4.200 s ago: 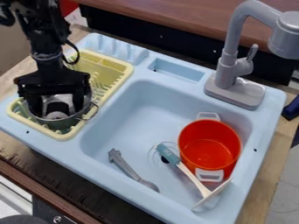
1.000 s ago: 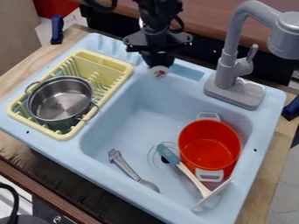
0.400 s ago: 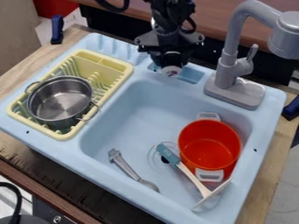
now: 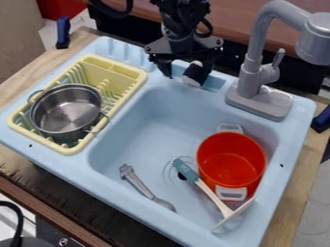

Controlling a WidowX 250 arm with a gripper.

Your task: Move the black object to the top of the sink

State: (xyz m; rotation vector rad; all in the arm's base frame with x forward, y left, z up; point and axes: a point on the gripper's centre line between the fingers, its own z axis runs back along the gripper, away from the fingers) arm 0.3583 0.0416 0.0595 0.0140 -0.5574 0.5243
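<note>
At the sink's back edge, my gripper (image 4: 185, 71) stands open over the shallow recess (image 4: 213, 83) left of the faucet. The black object (image 4: 195, 73), a short cylinder with a white end, leans at a tilt in the recess area, beside the gripper's right-hand finger. A gap separates it from the left-hand finger. Its white end points up and away from the basin of the light blue sink (image 4: 138, 130). Whether the right-hand finger touches it I cannot tell.
A metal pot (image 4: 66, 110) sits in the yellow dish rack (image 4: 132, 75) at left. The grey faucet (image 4: 258, 77) rises close to the gripper's right. In the basin are a red-orange pot (image 4: 230, 159), a teal-handled utensil (image 4: 185, 170) and a grey utensil (image 4: 138, 183).
From over the metal pot, my gripper moved right and back to the recess, carrying the black object out. Since the last earlier frame its fingers have opened and the object has tipped.
</note>
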